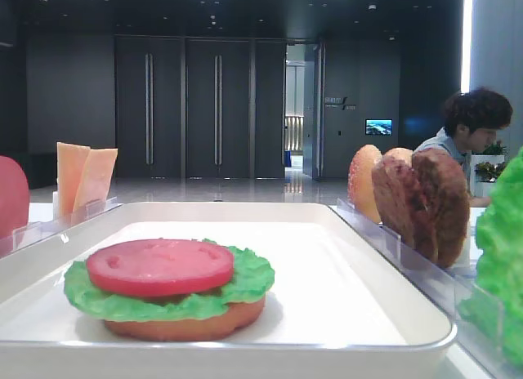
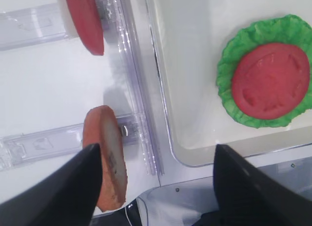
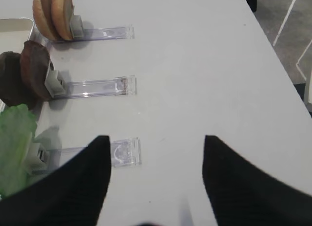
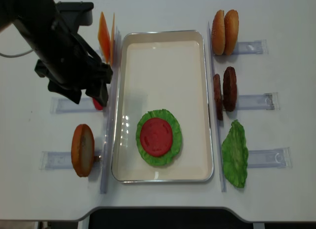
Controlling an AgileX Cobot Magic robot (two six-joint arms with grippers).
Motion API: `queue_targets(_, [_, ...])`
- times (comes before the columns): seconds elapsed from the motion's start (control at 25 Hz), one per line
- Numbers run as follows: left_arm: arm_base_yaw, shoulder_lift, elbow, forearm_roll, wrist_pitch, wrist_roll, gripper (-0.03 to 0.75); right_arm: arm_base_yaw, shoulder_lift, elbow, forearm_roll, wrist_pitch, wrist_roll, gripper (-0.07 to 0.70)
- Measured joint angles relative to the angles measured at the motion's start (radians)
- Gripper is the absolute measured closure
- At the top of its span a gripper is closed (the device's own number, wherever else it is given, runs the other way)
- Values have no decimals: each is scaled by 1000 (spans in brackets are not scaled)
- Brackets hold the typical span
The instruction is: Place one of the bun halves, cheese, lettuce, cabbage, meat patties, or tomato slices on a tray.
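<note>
On the left, my left gripper (image 4: 98,86) hangs over the counter (image 4: 163,204) beside the tray (image 4: 210,140), fingers (image 2: 63,187) spread apart and holding nothing. A bun half (image 4: 82,149) stands upright in its clear holder (image 4: 57,160) nearby. On the tray, a tomato slice (image 4: 156,136) lies on lettuce (image 4: 175,150). My right gripper (image 3: 156,182) is likewise spread and empty.

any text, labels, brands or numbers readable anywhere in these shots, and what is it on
No text can be read in any view.
Wall sign beside the far doorway: white lettering, too small and blurred to read.
Wall screen: a picture only, no legible words.
Tray, tomato slice, lettuce and clear holder strips: no print visible.
</note>
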Motion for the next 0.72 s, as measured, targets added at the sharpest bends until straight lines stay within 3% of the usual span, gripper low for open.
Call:
queue_targets(0.2, [26, -12, 0, 2, 2, 2, 174, 0, 0, 0, 0, 0, 0, 231])
queue_targets(0.56, [260, -68, 0, 32, 4, 106, 174, 0, 0, 0, 0, 0, 0, 231])
queue_targets(0.72, [333, -88, 0, 36, 5, 157, 174, 0, 0, 0, 0, 0, 0, 231])
